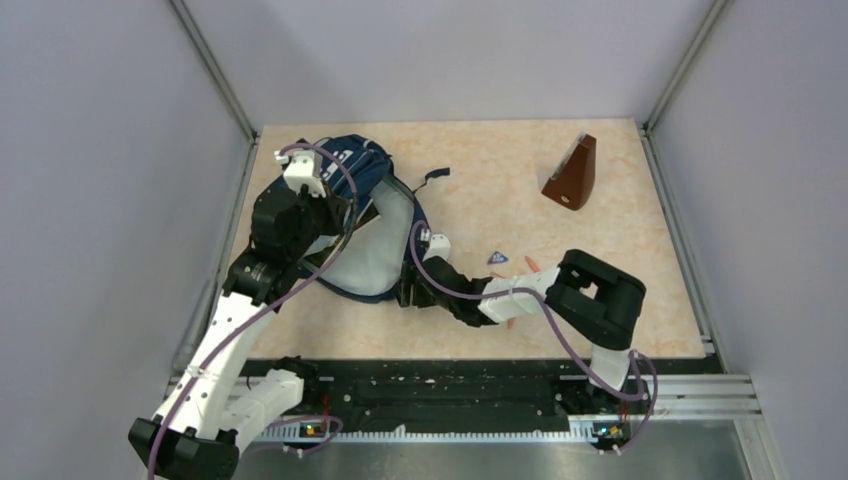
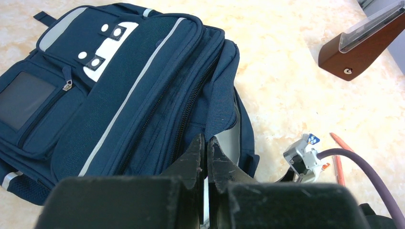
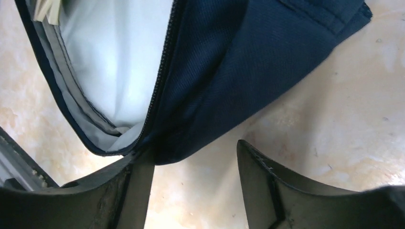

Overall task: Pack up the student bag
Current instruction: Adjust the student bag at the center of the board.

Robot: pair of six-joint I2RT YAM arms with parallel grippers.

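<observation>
The student bag (image 1: 362,165) is a navy backpack with grey stripes, lying at the back left with its grey-lined main compartment open toward the arms. My left gripper (image 1: 345,222) is shut on the bag's upper opening edge and holds it up; in the left wrist view its tips (image 2: 206,140) pinch navy fabric of the bag (image 2: 119,95). My right gripper (image 1: 405,290) is open at the bag's near right corner. In the right wrist view the jaws (image 3: 193,150) stand wide, and the bag's zipper edge (image 3: 157,100) lies over the left finger.
A brown wedge-shaped object (image 1: 572,175) stands at the back right and also shows in the left wrist view (image 2: 358,45). A small blue item (image 1: 497,258) and an orange pencil (image 1: 530,265) lie right of the bag. Something pale (image 3: 47,9) shows inside the bag.
</observation>
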